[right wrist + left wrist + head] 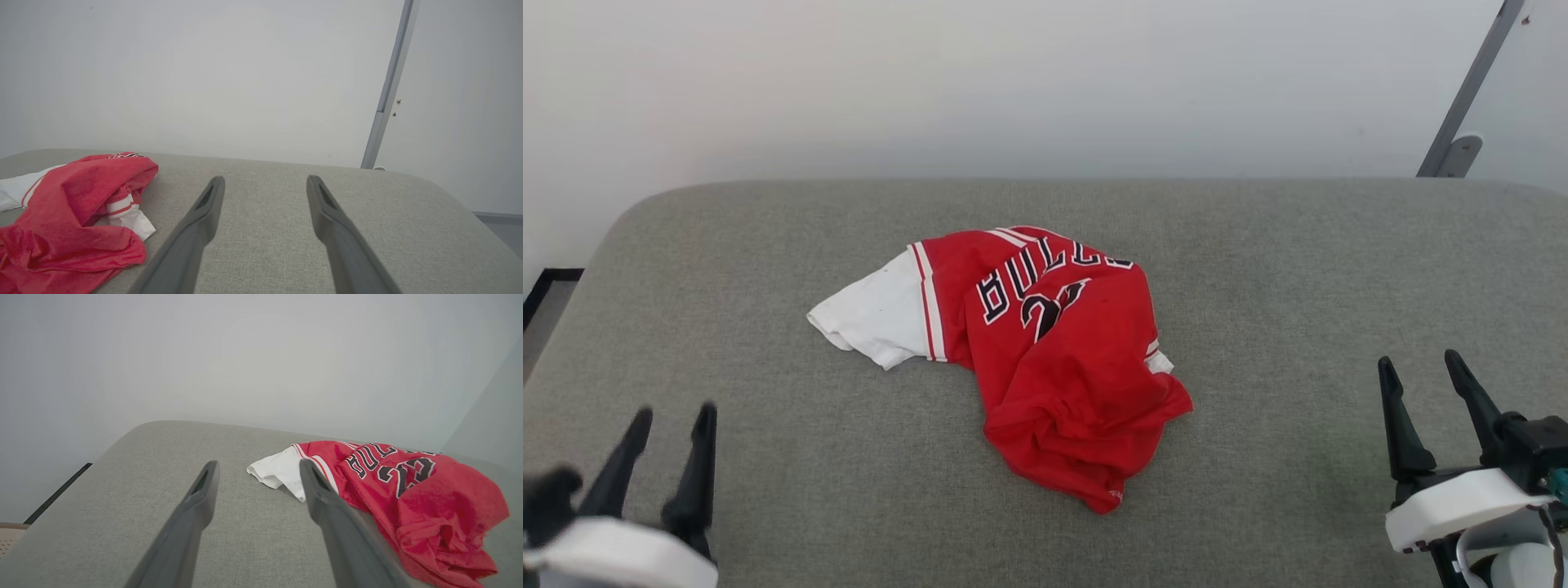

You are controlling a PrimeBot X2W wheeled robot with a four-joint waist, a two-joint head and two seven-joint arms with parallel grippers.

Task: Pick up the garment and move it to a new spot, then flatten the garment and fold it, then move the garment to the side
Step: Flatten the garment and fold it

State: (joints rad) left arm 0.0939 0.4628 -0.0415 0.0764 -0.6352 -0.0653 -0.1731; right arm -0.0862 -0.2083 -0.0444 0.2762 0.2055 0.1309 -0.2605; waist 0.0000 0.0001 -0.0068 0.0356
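Behind the grey fabric-covered tabletop (pixel 1258 269) rises a plain white wall (pixel 1013 82). A slanted grey metal post (pixel 1470 82) stands at its far right corner, and a dark strip of floor (pixel 547 286) shows off its left edge.

The garment (pixel 1054 359) lies crumpled near the middle of the tabletop. One white sleeve is spread toward the robot's left, the red body is bunched toward the near edge, and the creased black-and-white print faces up.

The left fingers (pixel 696 465), blurred in the head view, hover at the near left, spread wide and holding nothing. The garment is ahead of them and to their right, well apart, with bare grey fabric between. In the left wrist view the white sleeve of the garment (pixel 408 490) shows past the tips of the left fingers (pixel 204 494).

The right fingers (pixel 1401 425) hover at the near right, also wide apart and empty. The garment lies ahead and to their left, well apart. In the right wrist view the garment (pixel 73 220) sits left of the right fingers (pixel 208 204).
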